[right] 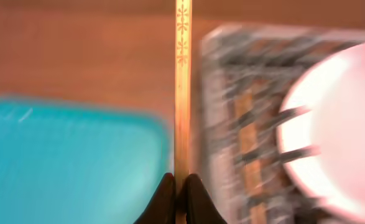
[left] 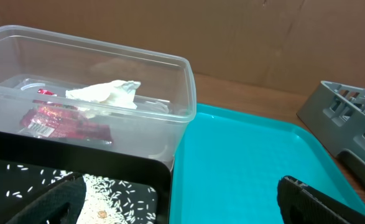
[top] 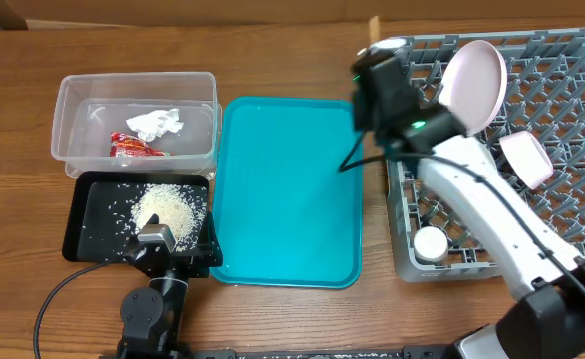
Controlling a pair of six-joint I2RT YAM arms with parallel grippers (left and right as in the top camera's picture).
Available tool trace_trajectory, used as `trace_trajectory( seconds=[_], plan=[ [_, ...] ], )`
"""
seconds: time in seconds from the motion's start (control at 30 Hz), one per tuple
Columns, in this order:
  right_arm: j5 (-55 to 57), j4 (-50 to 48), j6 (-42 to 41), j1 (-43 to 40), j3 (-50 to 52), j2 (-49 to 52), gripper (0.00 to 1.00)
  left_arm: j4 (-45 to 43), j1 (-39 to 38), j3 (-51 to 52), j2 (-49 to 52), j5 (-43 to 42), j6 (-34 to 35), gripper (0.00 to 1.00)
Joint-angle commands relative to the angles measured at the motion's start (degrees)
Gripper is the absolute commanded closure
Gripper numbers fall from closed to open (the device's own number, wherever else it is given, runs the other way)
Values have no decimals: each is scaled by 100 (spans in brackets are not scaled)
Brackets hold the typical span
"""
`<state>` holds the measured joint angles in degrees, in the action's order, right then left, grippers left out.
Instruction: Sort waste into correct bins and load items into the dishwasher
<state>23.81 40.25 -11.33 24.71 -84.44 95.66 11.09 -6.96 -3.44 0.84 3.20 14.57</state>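
Your right pincer is clamped tight on a chopstick, just off the teal tray's far right corner, next to the dish rack. Your left pincer gapes wide w/ nothing held, at that tray's near left corner above the black tray of rice.

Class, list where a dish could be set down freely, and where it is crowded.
Free: the teal tray, bare between black tray and dish rack; table beside the clear tub. Crowded: rack, both bins.
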Motion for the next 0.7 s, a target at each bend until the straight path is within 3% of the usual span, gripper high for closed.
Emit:
trace_trajectory(
  seconds=[0.0, 0.1, 0.27, 0.3, 0.33, 0.37, 0.5, 0.67],
  plan=[
    [385, -243, 907, -603, 0, 258, 96, -2, 61, 17, -59, -26, -85, 0],
    [-221, -378, 1318, -1040, 0, 455, 96, -2, 61, 17, -59, -26, -85, 0],
    [-702, -452, 1333, -1475, 0, 822, 95, -2, 61, 17, -59, -26, -85, 0],
    [-697, -496, 1338, -1510, 0, 855, 87, -2, 61, 17, -59, -26, -85, 0],
    [-616, -533, 1453, -1519, -2, 852, 59, -2, 61, 20, -59, -26, -85, 0],
    [-433, -531, 1530, -1517, -15, 820, 54, -2, 61, 17, -59, -26, -85, 0],
    [-70, -140, 1547, -1307, -177, 483, 51, -2, 61, 17, -59, -26, -85, 0],
    [-466, 634, 1259, -564, -415, -562, 49, -2, 61, 20, -59, -26, -85, 0]
  ],
)
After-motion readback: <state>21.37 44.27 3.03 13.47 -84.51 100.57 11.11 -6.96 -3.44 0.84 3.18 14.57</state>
